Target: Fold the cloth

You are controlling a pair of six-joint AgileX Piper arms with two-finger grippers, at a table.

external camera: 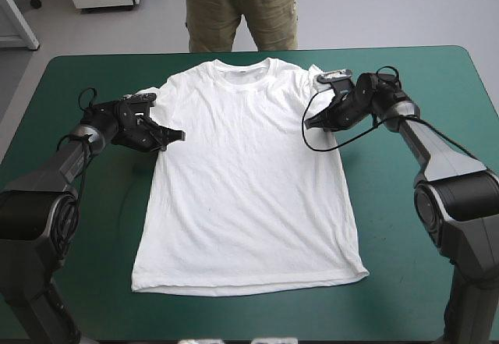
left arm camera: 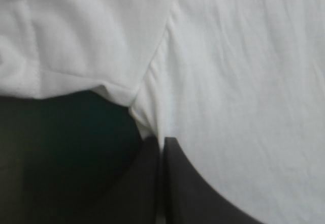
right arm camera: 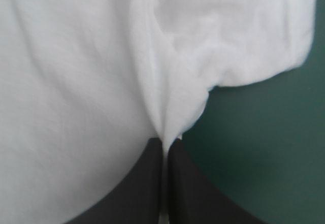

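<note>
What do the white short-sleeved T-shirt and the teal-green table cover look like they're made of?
White short-sleeved T-shirt: soft matt knitted cloth, probably cotton; it creases finely and bunches into soft folds at the sleeve seams. Teal-green table cover: smooth matt sheet, perhaps felt or a rubbery mat; no weave shows, so I cannot tell.

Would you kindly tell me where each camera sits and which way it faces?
High view: above and behind the robot, facing forward and down on the flat T-shirt; left gripper and right gripper show.
Left wrist view: above that wrist, along the left gripper, shut on the T-shirt's armpit.
Right wrist view: likewise, right gripper at the other armpit.
All share the T-shirt and teal-green cover.
</note>
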